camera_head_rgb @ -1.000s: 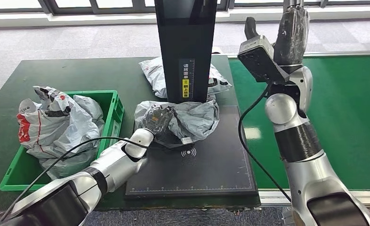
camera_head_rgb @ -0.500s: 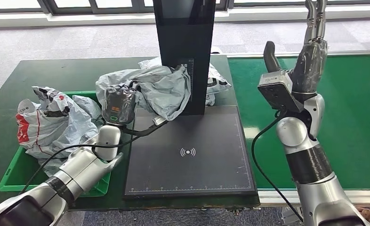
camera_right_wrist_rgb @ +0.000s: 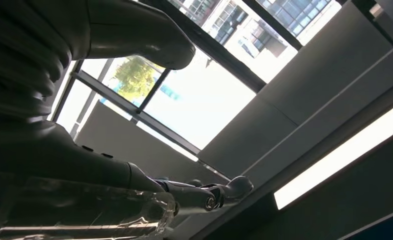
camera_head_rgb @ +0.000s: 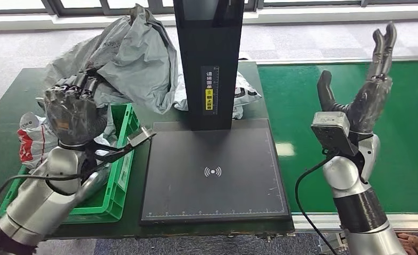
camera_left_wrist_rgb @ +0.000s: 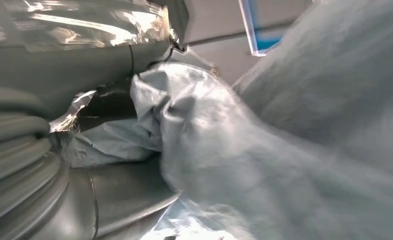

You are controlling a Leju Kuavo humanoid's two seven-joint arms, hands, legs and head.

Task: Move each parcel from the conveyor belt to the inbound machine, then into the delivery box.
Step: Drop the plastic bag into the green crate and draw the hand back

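Since earlier frame, left hand (camera_head_rgb: pixel 73 110) lifts grey parcel (camera_head_rgb: pixel 128 56) off scanner pad (camera_head_rgb: pixel 213 172), swings it left; fingers clamped on its crumpled lower end. Parcel hangs above and just behind green crate (camera_head_rgb: pixel 123 159); long axis near upright. Right hand (camera_head_rgb: pixel 367 85) raised over conveyor (camera_head_rgb: pixel 403 154), fingers apart, empty.

A dark green table (camera_head_rgb: pixel 47 79) carries a green plastic crate (camera_head_rgb: pixel 123 159) at its left side, holding crumpled grey and white parcel bags (camera_head_rgb: pixel 34 139). Just beside the crate lies a flat black scanner pad (camera_head_rgb: pixel 215 170) with a tall black column (camera_head_rgb: pixel 209 58) rising from its far edge. A grey-white parcel (camera_head_rgb: pixel 247 90) lies on the table behind the column, next to the green conveyor belt (camera_head_rgb: pixel 409 138).
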